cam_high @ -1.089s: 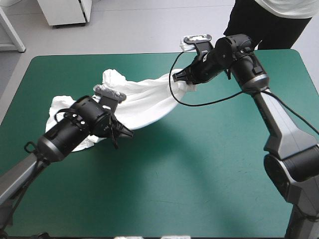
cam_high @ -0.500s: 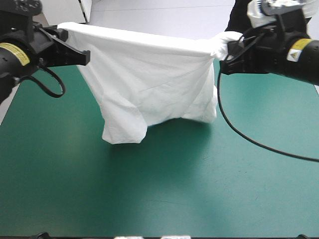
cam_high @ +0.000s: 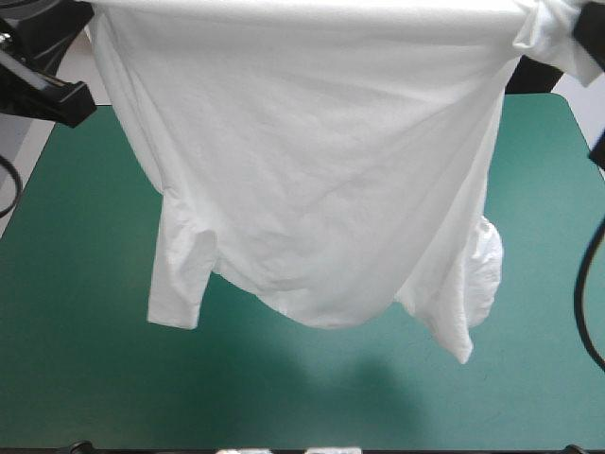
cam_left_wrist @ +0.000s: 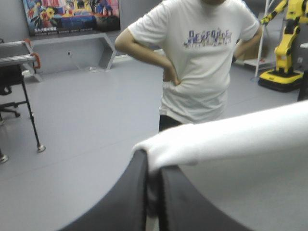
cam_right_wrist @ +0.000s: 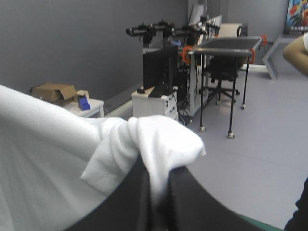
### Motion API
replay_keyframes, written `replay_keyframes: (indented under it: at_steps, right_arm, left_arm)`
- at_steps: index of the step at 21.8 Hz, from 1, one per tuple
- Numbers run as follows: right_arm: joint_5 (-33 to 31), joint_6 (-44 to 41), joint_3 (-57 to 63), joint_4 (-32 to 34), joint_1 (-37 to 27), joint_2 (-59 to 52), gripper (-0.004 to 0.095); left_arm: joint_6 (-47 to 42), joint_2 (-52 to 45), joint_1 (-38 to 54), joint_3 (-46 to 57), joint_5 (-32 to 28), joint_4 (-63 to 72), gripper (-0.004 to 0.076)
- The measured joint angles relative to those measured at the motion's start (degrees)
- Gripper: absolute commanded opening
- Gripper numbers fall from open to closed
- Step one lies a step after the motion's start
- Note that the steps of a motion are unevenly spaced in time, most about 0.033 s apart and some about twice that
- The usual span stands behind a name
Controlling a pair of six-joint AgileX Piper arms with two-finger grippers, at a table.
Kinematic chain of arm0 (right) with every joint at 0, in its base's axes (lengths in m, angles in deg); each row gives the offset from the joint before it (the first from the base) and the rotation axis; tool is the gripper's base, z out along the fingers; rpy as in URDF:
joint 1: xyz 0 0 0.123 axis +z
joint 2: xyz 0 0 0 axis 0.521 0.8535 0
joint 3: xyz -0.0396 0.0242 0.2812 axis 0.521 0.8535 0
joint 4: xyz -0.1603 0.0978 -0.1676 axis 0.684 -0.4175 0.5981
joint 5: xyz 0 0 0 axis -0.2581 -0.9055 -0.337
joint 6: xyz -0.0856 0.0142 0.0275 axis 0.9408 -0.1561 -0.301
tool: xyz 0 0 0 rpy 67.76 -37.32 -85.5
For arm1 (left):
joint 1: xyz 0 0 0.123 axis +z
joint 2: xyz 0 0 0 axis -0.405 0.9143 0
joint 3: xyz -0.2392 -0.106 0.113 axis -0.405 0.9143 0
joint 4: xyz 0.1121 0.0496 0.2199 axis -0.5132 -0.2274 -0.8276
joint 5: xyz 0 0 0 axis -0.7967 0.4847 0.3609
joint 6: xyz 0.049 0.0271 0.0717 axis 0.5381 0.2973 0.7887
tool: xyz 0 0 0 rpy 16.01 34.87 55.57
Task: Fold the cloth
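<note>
T-shirt is airborne, spread wide between my two grippers and hanging as one white sheet over the table. The top edge is pulled taut and runs roughly level from one arm to the other. The body drapes down with light creases. One short sleeve dangles on my left side, and the other sleeve is bunched and hangs lower on my right. The lower edge curves down in the middle.

Left gripper: the black fingers are pressed nearly together, pinching the shirt's upper corner. The white fabric folds over the fingertips and runs off toward the other arm.

Right gripper: same state. The fingers are all but closed on the opposite corner, with a thick wad of cloth bulging over the tips and the rest of the sheet running away beside it.

Both arms are raised, and both wrist views look level into the room.

Teal-green cover is bare below the shirt, with a soft shadow under the hanging edge. I can't tell whether the lowest sleeve tip touches the cover.
</note>
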State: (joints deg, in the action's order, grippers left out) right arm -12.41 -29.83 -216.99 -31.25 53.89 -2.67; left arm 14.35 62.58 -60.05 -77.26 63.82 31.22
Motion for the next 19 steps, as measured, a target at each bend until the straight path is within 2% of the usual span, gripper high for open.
replay_keyframes:
  at_steps: [6, 10, 11, 14, 19]
  right_arm:
    - [-1.1, -1.6, -1.3, 1.8, 0.0, 2.4, -0.0012]
    - [-1.1, -1.8, 0.8, 8.8, 0.0, 9.4, -0.0013]
    - [-0.4, -1.8, 1.2, 11.7, 0.0, 12.6, -0.0013]
    - [7.8, -2.2, 1.9, 16.8, 0.0, 19.9, -0.0013]
    - [18.6, -4.3, 2.1, 21.3, 0.0, 25.8, -0.0013]
  left_arm:
    - [1.6, 0.4, -0.1, -0.9, -1.4, 0.2, -0.001]
    - [1.7, 7.3, -0.1, 0.2, -3.0, -9.6, -0.001]
    - [0.9, 10.9, 0.0, 0.4, -5.4, -13.9, -0.001]
    - [-3.3, 18.7, 2.2, 0.8, -13.3, -19.8, -0.001]
    - [-5.5, 25.1, 6.8, 1.4, -23.0, -20.3, -0.001]
